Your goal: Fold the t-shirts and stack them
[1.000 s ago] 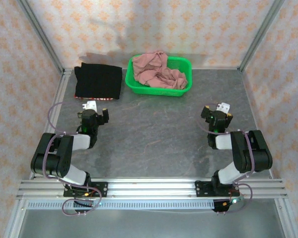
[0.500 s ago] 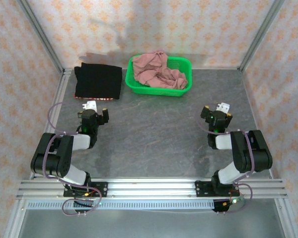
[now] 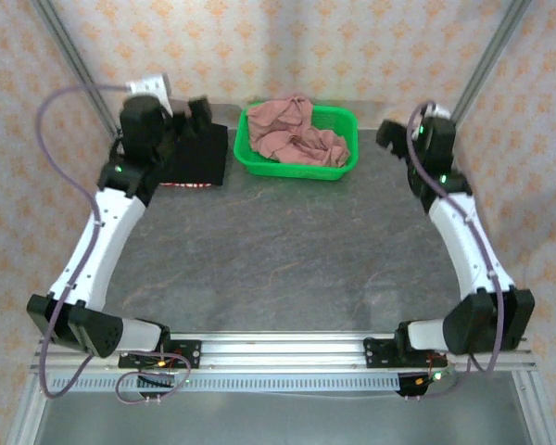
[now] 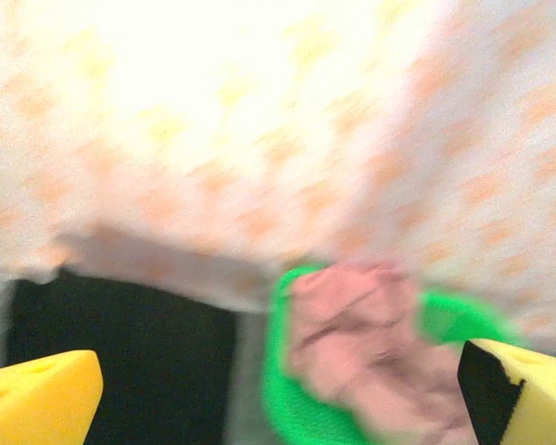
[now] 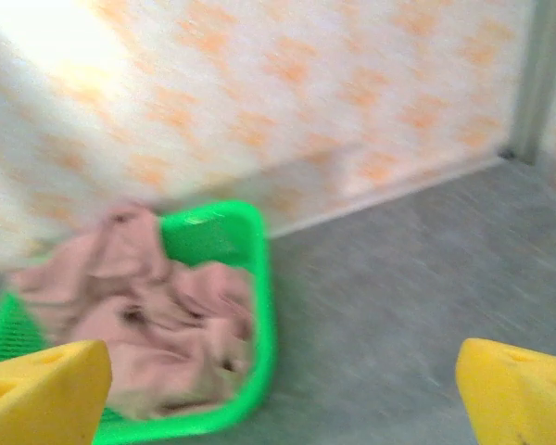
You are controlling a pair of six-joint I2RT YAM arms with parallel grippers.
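my left gripper [image 3: 190,119] over black shirt [image 3: 199,158], right gripper [image 3: 394,139] beside basket [image 3: 347,119], both jaws spread. best: pinch pink shirt [image 3: 292,134] high, lift clear.

No legible text or labels

Centre of table [image 3: 287,250]: bare from the near rail to the far third, free passage for both my arms.

12 o'clock: green basket [image 3: 296,170], pink shirt [image 3: 287,134] heaped above its rim. It blocks any low pass, and the back wall [image 3: 287,46] stands close behind.

11 o'clock: black shirt [image 3: 199,158] lies flat, with room overhead. My left gripper [image 3: 190,120] hangs over it, fingers spread. A narrow bare strip separates shirt and basket. The left frame post [image 3: 74,65] limits reach beyond.

1 o'clock: bare table between the basket and the right frame post [image 3: 486,65]. My right gripper [image 3: 394,139] stands there, fingers spread.
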